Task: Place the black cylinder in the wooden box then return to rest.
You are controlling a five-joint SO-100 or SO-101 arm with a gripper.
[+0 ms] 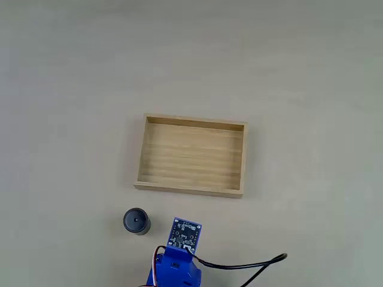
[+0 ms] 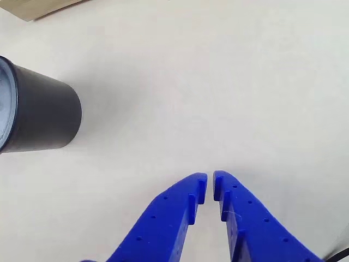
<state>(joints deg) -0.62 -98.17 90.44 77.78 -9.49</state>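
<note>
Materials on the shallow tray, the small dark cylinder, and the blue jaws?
Shallow rectangular tray: light unfinished-looking wood, striped grain. Short black cylinder: smooth matte side, likely plastic or coated metal; can't tell. Blue gripper jaws: matte, dimpled, probably printed plastic.

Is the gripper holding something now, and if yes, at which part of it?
Nothing is held. The gripper is nearly closed on empty air; the black cylinder stands apart on the table.

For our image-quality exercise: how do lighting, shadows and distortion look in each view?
Fixed view: even, diffuse light, faint shadows by the wooden box and black cylinder. Other view: soft shadow beside the cylinder, which looks enlarged, cropped at the left edge; gripper sharp.
</note>
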